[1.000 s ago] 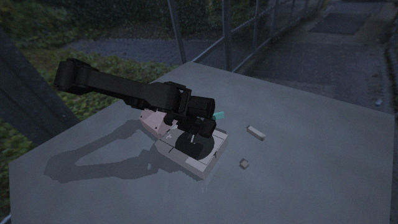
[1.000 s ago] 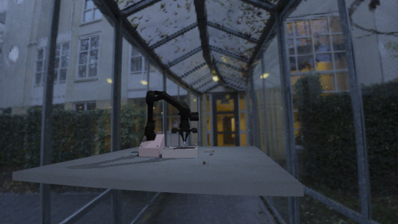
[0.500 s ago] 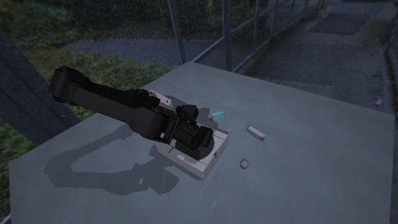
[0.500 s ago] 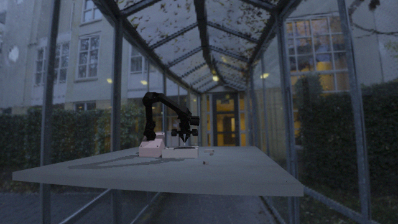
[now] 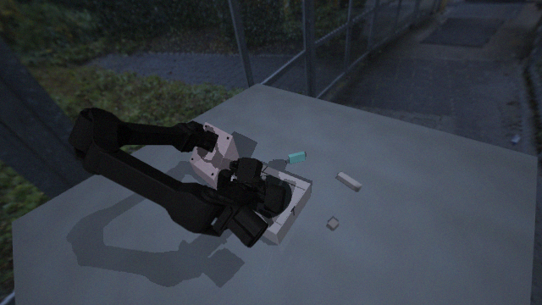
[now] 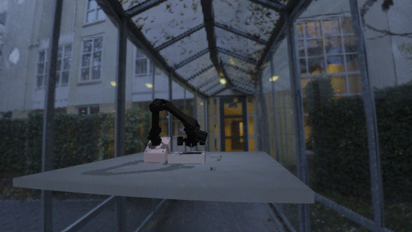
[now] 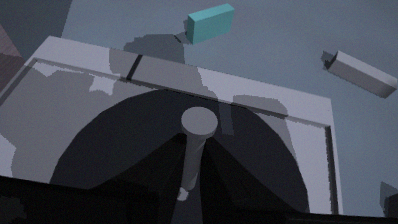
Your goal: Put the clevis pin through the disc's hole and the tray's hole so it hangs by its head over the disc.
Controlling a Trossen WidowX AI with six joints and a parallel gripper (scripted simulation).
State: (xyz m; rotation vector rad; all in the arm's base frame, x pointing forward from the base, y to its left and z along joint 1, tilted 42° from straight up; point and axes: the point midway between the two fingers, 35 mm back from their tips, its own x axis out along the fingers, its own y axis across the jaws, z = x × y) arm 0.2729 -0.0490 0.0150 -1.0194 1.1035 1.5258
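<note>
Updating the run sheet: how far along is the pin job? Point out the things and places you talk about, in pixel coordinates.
Done: grey headed pin (image 7: 194, 157) gripped, head up. In hand: black gripper (image 7: 194, 144) holds it over the dark round disc (image 7: 115, 135) in the pale rimmed tray (image 7: 310, 107). Left: insertion, release, withdrawal; its whole shank shows.
</note>
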